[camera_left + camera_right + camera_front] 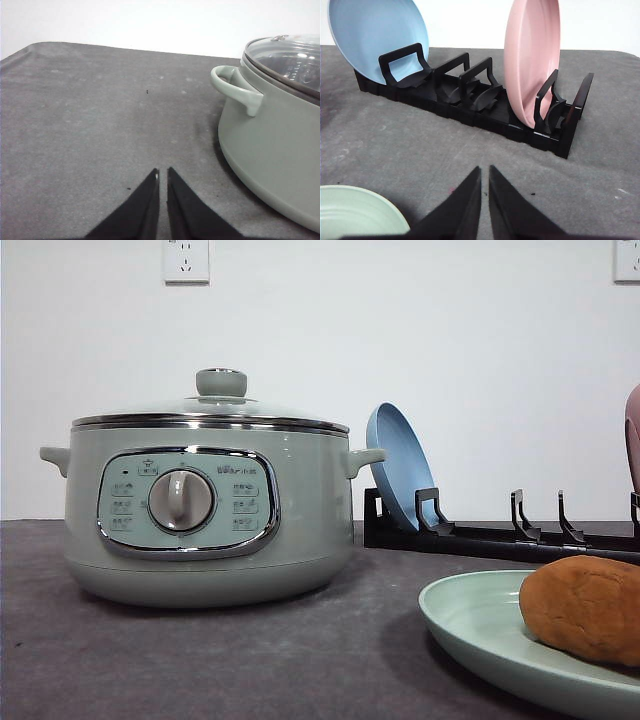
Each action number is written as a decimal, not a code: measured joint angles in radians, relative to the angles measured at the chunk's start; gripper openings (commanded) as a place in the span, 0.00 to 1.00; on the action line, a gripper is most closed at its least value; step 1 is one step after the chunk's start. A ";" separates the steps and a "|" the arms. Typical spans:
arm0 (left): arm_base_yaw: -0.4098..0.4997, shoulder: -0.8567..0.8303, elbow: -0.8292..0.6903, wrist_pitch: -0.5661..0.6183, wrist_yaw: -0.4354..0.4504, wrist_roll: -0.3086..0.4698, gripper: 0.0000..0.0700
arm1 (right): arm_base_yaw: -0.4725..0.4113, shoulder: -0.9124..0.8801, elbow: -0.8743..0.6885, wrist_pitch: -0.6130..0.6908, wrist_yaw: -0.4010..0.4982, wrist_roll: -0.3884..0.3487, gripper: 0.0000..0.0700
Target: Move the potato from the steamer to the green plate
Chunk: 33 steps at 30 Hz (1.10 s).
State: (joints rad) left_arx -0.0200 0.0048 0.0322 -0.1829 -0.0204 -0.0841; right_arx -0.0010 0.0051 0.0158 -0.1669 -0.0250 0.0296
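1. The potato (587, 609) lies on the green plate (470, 620), right of the lidded steamer (205, 510).
2. The left gripper (162, 174) hovers low beside the steamer, jaws nearly closed, empty.
3. The right gripper (485, 171) faces the black rack (485, 107), jaws nearly closed, empty.

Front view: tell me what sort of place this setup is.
Probably a mock kitchen counter staged for testing, not a real kitchen. A sage-green electric steamer with its glass lid on, a black dish rack holding a blue plate, and a potato on a green plate sit on grey cloth before a bare white wall.
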 measured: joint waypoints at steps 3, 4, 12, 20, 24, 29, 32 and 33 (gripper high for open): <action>0.000 0.000 0.000 0.000 0.000 0.000 0.03 | 0.000 0.000 0.000 0.000 0.000 0.000 0.02; 0.000 0.000 0.000 0.000 0.000 0.000 0.03 | 0.000 0.000 0.000 0.000 0.000 0.000 0.02; 0.000 0.000 0.000 0.000 0.000 0.000 0.03 | 0.000 0.000 0.000 0.000 0.000 0.000 0.02; 0.000 0.000 0.000 0.000 0.000 0.000 0.03 | 0.000 0.000 0.000 0.000 0.000 0.000 0.02; 0.000 0.000 0.000 0.000 0.000 0.000 0.03 | 0.000 0.000 0.000 0.000 0.000 0.000 0.02; 0.000 0.000 0.000 0.000 0.000 0.000 0.03 | 0.000 0.000 0.000 0.000 0.000 0.000 0.02; 0.000 0.000 0.000 0.000 0.000 0.000 0.03 | 0.000 0.000 0.000 0.000 0.000 0.000 0.02; 0.000 0.000 0.000 0.000 0.000 0.000 0.03 | 0.000 0.000 0.000 0.000 0.000 0.000 0.02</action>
State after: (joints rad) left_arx -0.0200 0.0048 0.0322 -0.1829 -0.0204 -0.0841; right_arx -0.0010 0.0051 0.0158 -0.1669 -0.0250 0.0296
